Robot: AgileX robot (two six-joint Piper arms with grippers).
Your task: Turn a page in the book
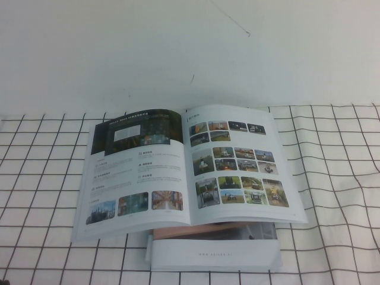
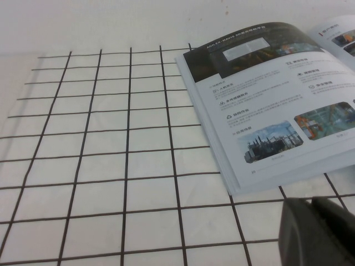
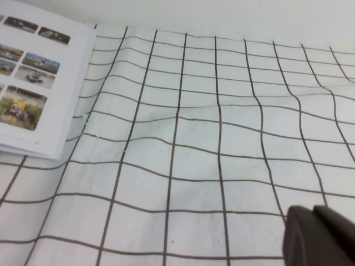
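Book: open catalogue, centre of the high frame, on a checked cloth over the counter, propped on a white booklet; spine runs top to bottom. Page: photo grid, right of spine, free edge toward frame right. Right gripper: closed, empty, over bare cloth, off that edge, likely the nearer arm. Left gripper: lower right of its frame, near the book's left corner; closed, empty.
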